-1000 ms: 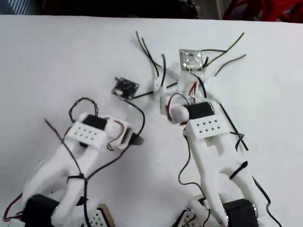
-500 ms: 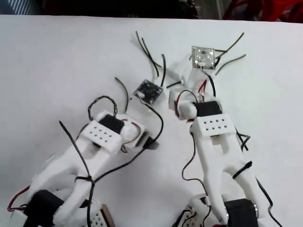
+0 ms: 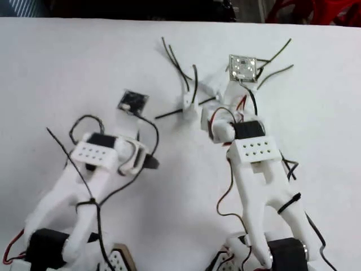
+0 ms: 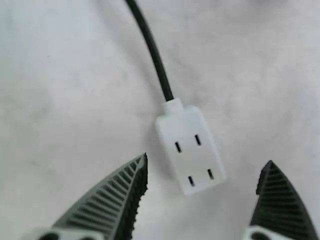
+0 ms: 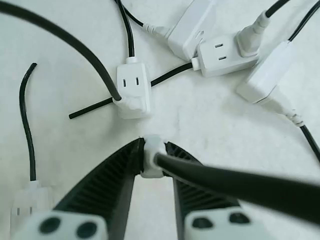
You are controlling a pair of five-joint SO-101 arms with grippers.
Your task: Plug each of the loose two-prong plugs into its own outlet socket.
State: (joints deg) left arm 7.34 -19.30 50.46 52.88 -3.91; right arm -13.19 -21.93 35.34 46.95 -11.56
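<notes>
On the white table point(image 3: 67, 68), the right gripper point(image 5: 153, 145), fingers clamped on a small white two-prong plug point(image 5: 151, 162), probably needed to square its prongs to the slots of the white rectangular socket block point(image 5: 133, 90) near twelve o'clock before pushing. The left gripper point(image 4: 207, 161), fingers spread, straddled another white four-slot socket block point(image 4: 189, 149) toward ten o'clock.

On the tabletop point(image 3: 62, 62) the left arm point(image 3: 84, 175) lies toward 8 o'clock from the middle and the right arm point(image 3: 254, 169) toward 4 o'clock, with the tangle of cords point(image 3: 194, 79) at 12 to 1 o'clock. An outlet socket point(image 4: 190, 150) lies between the spread fingers point(image 4: 115, 200) of the left claw point(image 4: 207, 160), touching neither. A plug point(image 5: 151, 157) sits pinched in the right claw point(image 5: 151, 145), a second socket point(image 5: 133, 90) just beyond it.
</notes>
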